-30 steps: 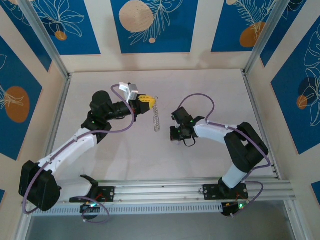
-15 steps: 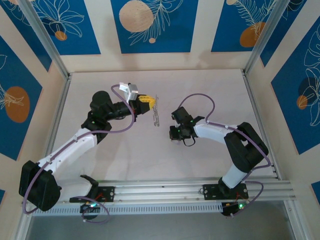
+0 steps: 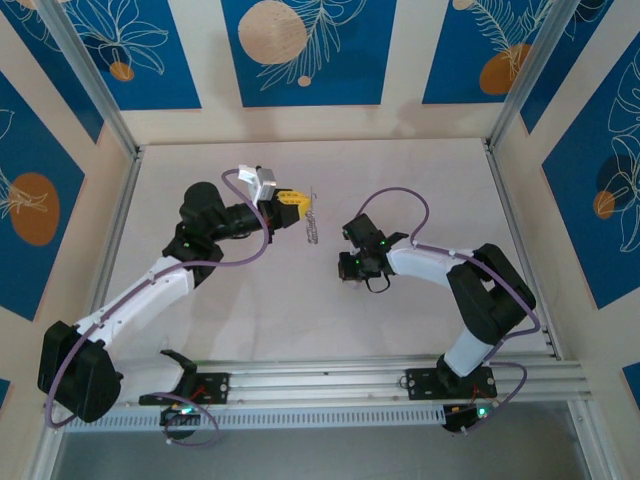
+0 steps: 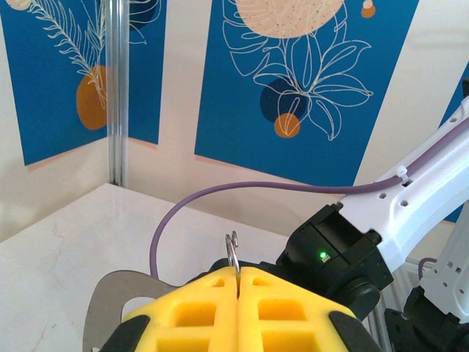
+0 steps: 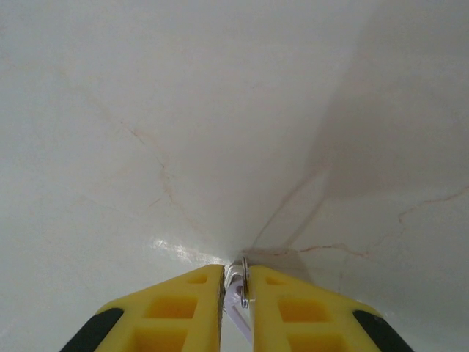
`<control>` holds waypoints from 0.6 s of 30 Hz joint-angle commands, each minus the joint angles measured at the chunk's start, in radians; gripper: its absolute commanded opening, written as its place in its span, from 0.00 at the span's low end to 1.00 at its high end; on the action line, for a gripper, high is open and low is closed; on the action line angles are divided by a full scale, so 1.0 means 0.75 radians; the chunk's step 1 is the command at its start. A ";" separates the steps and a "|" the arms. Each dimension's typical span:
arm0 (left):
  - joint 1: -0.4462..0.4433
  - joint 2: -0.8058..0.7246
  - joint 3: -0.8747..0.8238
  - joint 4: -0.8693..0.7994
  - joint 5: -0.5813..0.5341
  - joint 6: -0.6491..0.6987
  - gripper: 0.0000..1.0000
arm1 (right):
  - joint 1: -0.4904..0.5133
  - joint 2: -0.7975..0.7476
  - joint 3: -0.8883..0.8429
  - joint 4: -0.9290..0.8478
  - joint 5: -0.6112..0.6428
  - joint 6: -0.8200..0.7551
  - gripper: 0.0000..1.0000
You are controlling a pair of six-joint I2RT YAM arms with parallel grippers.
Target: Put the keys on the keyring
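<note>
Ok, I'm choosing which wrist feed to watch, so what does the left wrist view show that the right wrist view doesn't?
Left wrist, not right wrist: the left hand shut on the keyring, the right arm beyond it, a purple cable and blue wall panels. Right wrist, not left: the right hand with a lilac key between barely parted fingers; whether it's gripped is unclear. Both: yellow fingers in front and the pale table.

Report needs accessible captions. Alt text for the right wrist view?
The right tool is closing on a tiny lilac-tinted key, with a thin silvery loop against it, between its yellow fingers at the bottom edge. Beyond lies the pale table, crossed by faint veins.
</note>
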 commanded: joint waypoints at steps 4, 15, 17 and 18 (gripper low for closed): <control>-0.008 -0.022 -0.011 0.064 -0.003 0.024 0.00 | 0.009 0.033 0.016 0.003 -0.023 0.017 0.17; -0.008 -0.020 -0.011 0.063 -0.003 0.023 0.00 | 0.003 0.025 0.010 -0.007 -0.015 0.018 0.00; -0.008 -0.020 -0.011 0.064 -0.003 0.020 0.00 | 0.001 0.009 0.011 -0.012 -0.016 0.013 0.00; -0.008 -0.018 -0.009 0.059 -0.001 0.022 0.00 | -0.003 -0.006 0.013 -0.014 -0.018 0.009 0.00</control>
